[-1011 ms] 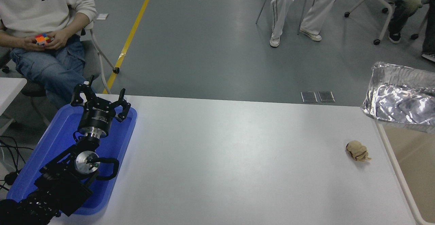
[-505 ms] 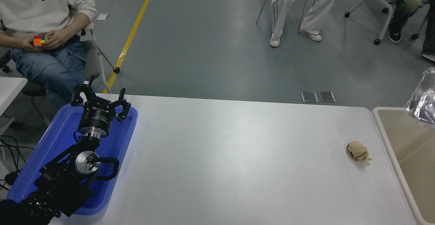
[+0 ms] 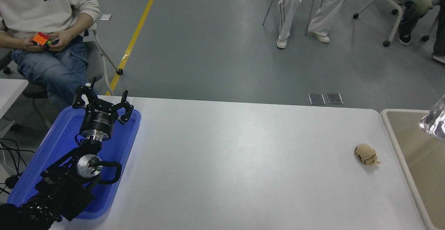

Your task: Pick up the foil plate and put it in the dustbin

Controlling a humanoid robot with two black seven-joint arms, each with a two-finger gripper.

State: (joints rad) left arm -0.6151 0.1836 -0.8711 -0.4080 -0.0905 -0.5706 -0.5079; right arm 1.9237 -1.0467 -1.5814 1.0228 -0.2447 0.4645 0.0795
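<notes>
Only a corner of the shiny silver foil plate (image 3: 434,121) shows at the right edge of the picture, above the open mouth of the beige dustbin (image 3: 398,143). What holds the plate is out of view, and so is my right arm. My left gripper (image 3: 103,99) is parked at the lower left over the blue tray, open and empty.
A small crumpled tan paper ball (image 3: 366,154) lies on the white table (image 3: 236,160) near the dustbin. The blue tray (image 3: 66,136) sits at the table's left edge. People sit beyond the table, one at the top left holding a coloured cube (image 3: 41,38).
The foil plate has moved right, from over the bin's far-left corner until only a sliver shows at the picture's edge. The left arm has not moved.
</notes>
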